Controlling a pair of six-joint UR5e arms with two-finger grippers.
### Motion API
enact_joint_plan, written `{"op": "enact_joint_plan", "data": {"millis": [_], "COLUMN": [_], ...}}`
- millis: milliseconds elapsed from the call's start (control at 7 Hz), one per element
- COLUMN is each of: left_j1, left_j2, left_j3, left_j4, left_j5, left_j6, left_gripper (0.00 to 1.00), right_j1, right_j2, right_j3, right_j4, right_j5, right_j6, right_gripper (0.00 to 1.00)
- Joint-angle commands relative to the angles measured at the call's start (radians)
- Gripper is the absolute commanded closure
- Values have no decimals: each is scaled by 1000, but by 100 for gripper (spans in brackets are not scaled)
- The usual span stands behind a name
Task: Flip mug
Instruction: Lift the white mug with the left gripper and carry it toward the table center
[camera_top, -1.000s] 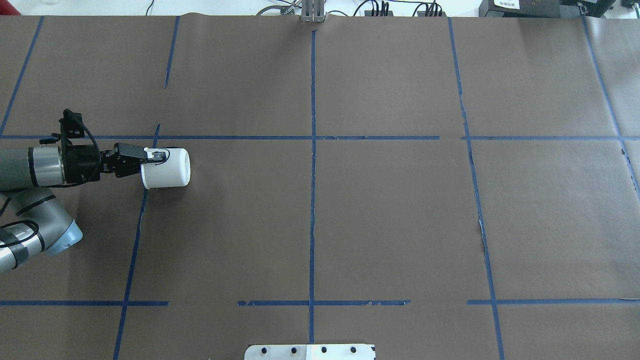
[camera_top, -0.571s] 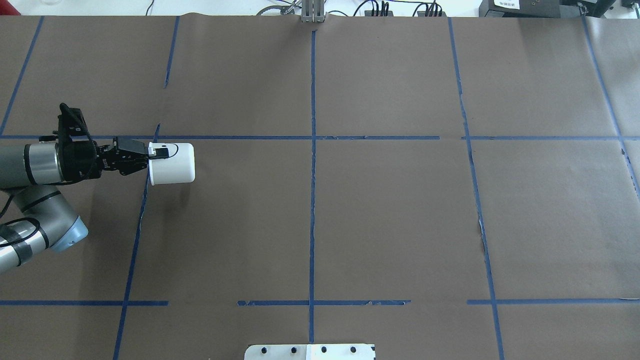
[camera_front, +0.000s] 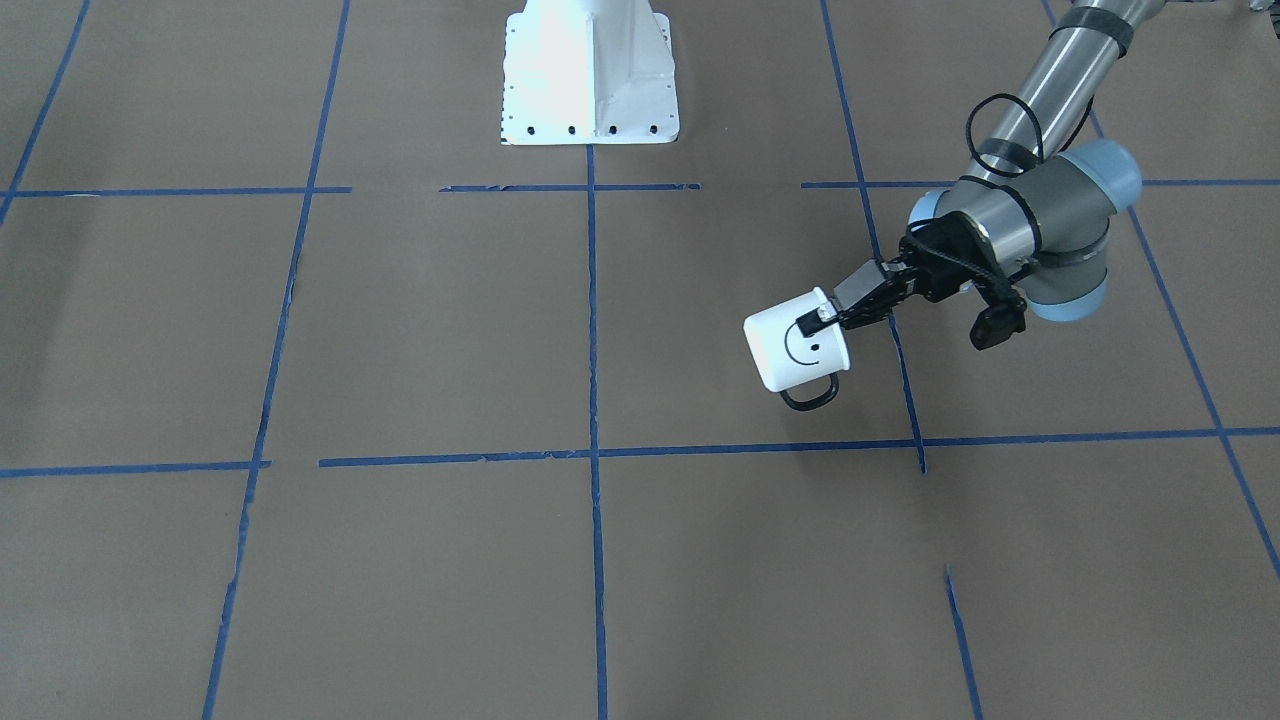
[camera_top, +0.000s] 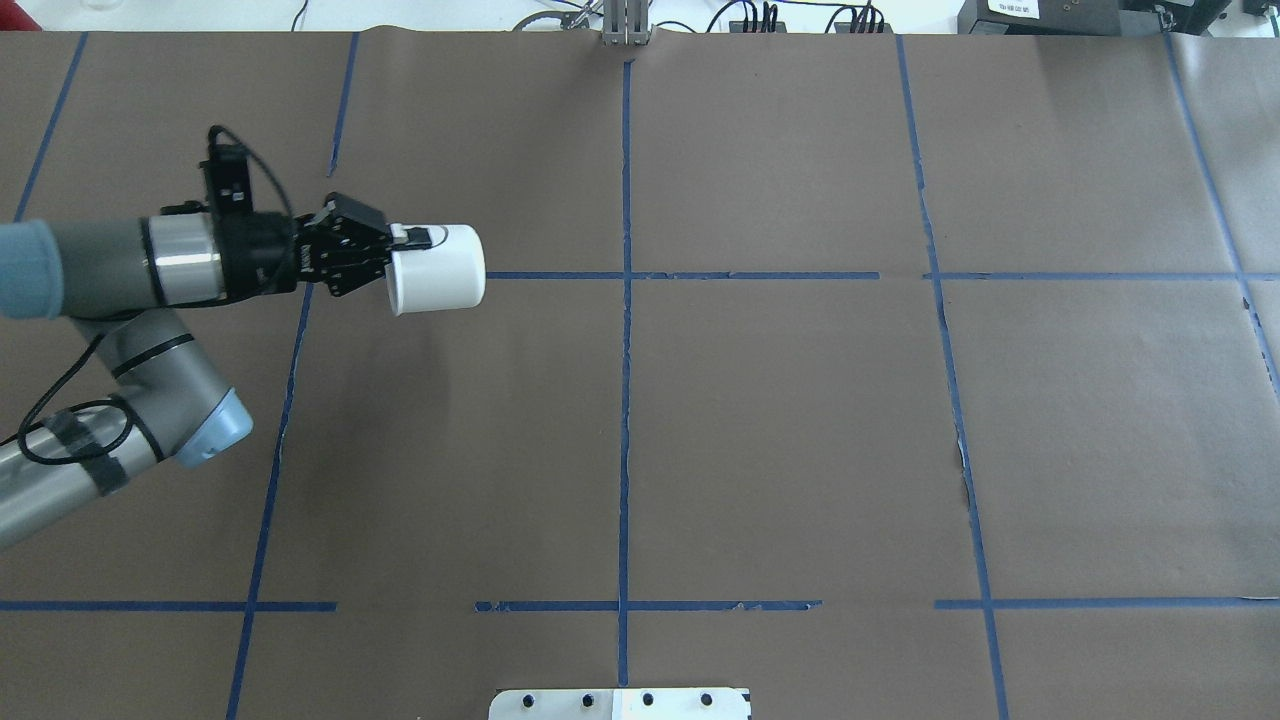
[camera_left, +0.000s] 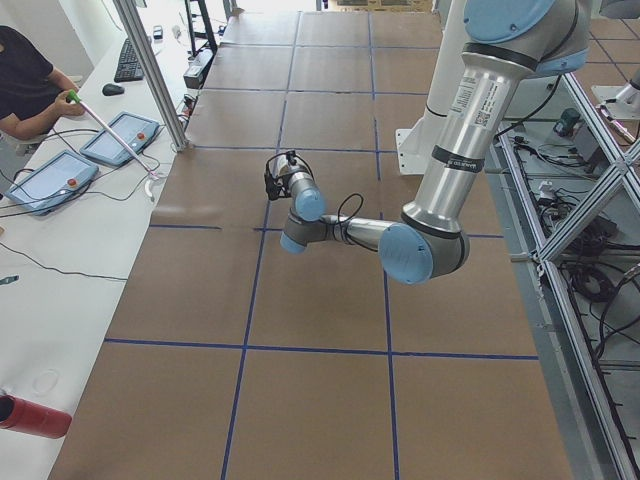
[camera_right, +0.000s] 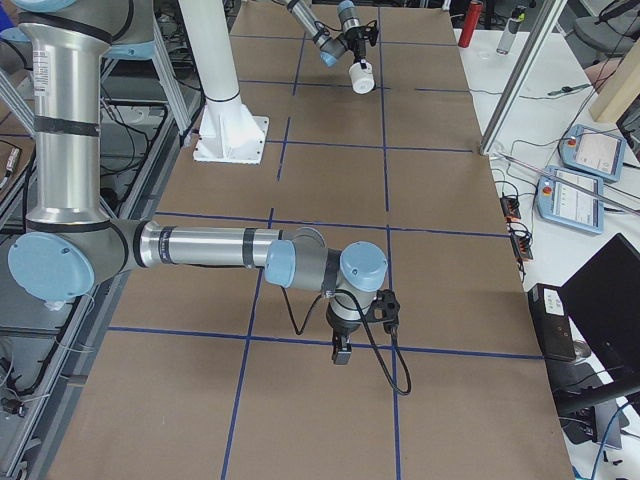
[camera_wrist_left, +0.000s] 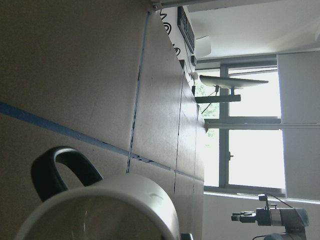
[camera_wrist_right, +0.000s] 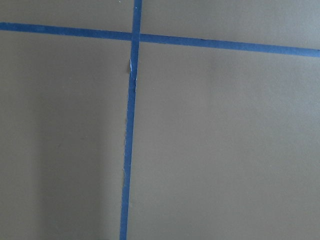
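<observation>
The white mug (camera_top: 437, 268) with a black smiley face (camera_front: 800, 345) is held in the air, lying sideways, its mouth toward the wrist. Its black loop handle (camera_front: 808, 397) hangs underneath. My left gripper (camera_top: 405, 238) is shut on the mug's rim, one finger inside and one outside (camera_front: 815, 320). The left wrist view shows the rim (camera_wrist_left: 100, 210) and handle (camera_wrist_left: 60, 170) close up. The mug also shows small in the exterior right view (camera_right: 360, 80). My right gripper (camera_right: 340, 352) hangs low over the table in that view only; it is open.
Brown paper with a blue tape grid (camera_top: 625, 300) covers the table. The robot's white base plate (camera_front: 590, 90) stands at the robot's edge. Operators' pendants (camera_left: 60, 175) and a red can (camera_left: 30, 415) lie on the side bench.
The left gripper has lifted the mug off the table and carried it away from the robot and toward the table's middle. The mug stays sideways in its grip.
</observation>
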Motion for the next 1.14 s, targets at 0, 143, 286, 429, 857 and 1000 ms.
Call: {"op": "enact_joint_plan", "data": {"millis": [0,143,286,429,857,1000], "left_j1": [23,44,101,130,258,258], "left_j2": [-159,-238,-347,-426,-610,-686], "left_j3": [-63,-65,-62,-62,36,117], "left_j4": [462,662,943,1184,1597,1694], "left_j5": [8,48,69,103,240,241], "left_j6": [75,159,213,342,407,452], "left_gripper": [100,100,100,100,100,100], "right_j1": [0,0,0,0,0,0], "right_j2": [0,0,0,0,0,0], "right_j3": [0,0,0,0,0,0], "right_j4": [0,0,0,0,0,0], "right_j5": [0,0,0,0,0,0], "right_j6": [0,0,0,0,0,0], "right_gripper": [0,0,0,0,0,0]}}
